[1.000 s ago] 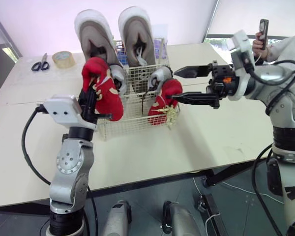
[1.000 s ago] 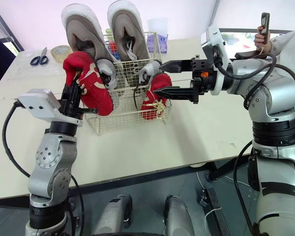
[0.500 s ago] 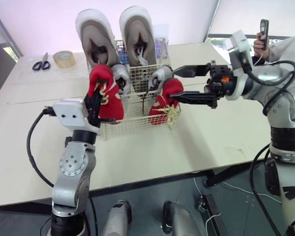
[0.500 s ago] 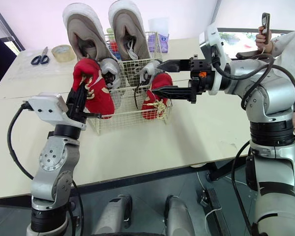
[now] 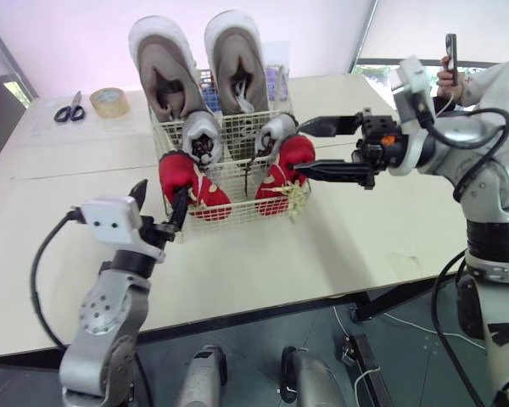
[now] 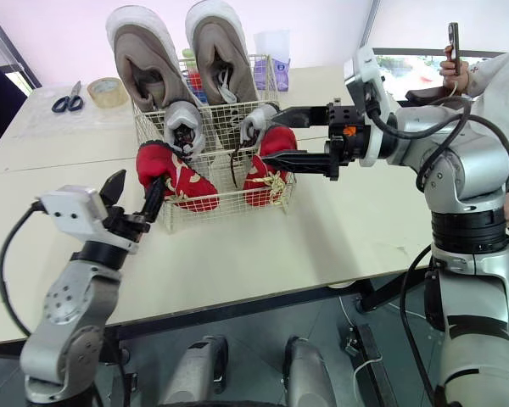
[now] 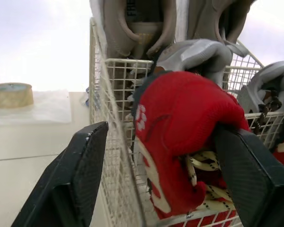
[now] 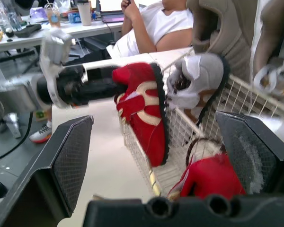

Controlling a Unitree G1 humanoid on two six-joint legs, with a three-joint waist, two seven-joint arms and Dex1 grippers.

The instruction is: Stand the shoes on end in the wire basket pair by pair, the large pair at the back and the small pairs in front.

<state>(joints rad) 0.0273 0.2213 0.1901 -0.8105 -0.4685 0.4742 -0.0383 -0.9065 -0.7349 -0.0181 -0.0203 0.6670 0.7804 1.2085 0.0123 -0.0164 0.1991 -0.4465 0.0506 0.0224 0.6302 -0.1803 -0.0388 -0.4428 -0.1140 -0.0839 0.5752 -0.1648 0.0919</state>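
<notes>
Straddling the front left corner of the white wire basket (image 5: 242, 206), the left gripper (image 5: 161, 192) gapes wide and empty, one finger close against the small red lace-up shoe (image 5: 193, 180), which stands there on end. The right gripper (image 5: 302, 147), even wider and empty, hovers beside the other red shoe (image 5: 290, 161), probably guarding it. The small grey shoes (image 5: 202, 136) stand behind, and the large beige trainers (image 5: 165, 64) stand rearmost.

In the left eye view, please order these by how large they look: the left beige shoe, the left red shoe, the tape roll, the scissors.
1. left beige shoe
2. left red shoe
3. tape roll and scissors: they look about alike, so I do not rank them.
</notes>
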